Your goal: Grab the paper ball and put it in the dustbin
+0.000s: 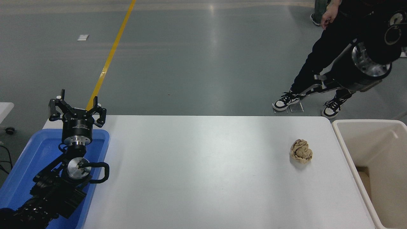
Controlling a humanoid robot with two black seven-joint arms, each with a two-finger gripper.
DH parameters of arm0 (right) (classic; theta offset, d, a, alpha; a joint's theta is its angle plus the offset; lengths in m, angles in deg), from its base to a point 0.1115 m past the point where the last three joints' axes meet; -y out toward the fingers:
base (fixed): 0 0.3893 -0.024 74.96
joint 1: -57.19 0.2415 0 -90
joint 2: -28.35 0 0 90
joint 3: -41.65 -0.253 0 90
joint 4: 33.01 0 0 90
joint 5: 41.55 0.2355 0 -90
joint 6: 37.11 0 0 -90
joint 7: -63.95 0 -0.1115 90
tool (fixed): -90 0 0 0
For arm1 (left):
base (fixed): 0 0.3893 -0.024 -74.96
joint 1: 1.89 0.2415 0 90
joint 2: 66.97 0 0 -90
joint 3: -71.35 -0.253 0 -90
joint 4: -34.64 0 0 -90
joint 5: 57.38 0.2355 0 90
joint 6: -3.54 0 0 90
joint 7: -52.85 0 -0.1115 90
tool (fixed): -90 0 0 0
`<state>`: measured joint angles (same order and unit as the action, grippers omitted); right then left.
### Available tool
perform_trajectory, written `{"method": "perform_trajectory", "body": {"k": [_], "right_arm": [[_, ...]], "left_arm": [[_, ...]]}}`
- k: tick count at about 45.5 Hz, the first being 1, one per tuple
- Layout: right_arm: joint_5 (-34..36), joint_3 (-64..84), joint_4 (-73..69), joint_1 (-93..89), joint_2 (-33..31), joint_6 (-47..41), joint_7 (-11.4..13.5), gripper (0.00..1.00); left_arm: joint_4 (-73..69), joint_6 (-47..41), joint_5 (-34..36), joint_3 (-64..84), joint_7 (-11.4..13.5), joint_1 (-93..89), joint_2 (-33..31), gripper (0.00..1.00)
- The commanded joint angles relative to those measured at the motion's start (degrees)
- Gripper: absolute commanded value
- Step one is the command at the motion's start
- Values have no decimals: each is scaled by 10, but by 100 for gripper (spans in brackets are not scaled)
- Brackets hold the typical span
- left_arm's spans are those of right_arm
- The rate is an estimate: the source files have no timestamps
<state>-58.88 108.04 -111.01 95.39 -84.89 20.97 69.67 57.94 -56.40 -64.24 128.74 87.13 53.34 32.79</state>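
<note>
The paper ball (301,151) is seen on the table (197,171) near the dustbin (345,149), untouched. The right pincer (313,85), raised, cannot be judged; the left pincer (77,111) is spread over the blue tray (22,165).

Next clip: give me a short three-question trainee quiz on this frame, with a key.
1. True or false: the paper ball lies inside the dustbin.
2. Multiple choice: where is the left pincer? A) over the blue tray's far end at the table's left edge, B) above the paper ball, C) inside the dustbin.
3. Fill in: the paper ball sits on the table just to the ____ of the dustbin in the picture.

Key
1. False: it rests on the white table, untouched by either pincer.
2. A: the left arm is parked there with its pincer open.
3. Left; the right pincer is raised high above the table, in front of a person's legs.
</note>
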Motion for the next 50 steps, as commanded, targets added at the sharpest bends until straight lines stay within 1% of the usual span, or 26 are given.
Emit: {"method": "perform_trajectory", "body": {"k": [1, 5, 12, 22, 31, 39, 43, 50], "right_arm": [[-31, 1, 104, -117, 50, 51, 1, 100], [-31, 13, 143, -173, 74, 92, 1, 100], [-29, 16, 216, -288, 80, 150, 1, 100], [-24, 4, 300, -419, 91, 165, 2, 100], [-19, -31, 311, -488, 91, 237, 2, 100], [12, -93, 339, -546, 91, 262, 14, 100], [12, -113, 362, -581, 94, 284, 17, 100], [13, -119, 388, -612, 108, 295, 22, 100]], "left_arm": [[0, 0, 0, 0, 0, 0, 0, 99], [0, 0, 0, 0, 0, 0, 0, 99], [0, 0, 0, 0, 0, 0, 0, 99], [0, 0, 0, 0, 0, 0, 0, 99], [0, 0, 0, 0, 0, 0, 0, 99], [0, 0, 0, 0, 0, 0, 0, 99], [0, 0, 0, 0, 0, 0, 0, 99], [0, 0, 0, 0, 0, 0, 0, 99]]}}
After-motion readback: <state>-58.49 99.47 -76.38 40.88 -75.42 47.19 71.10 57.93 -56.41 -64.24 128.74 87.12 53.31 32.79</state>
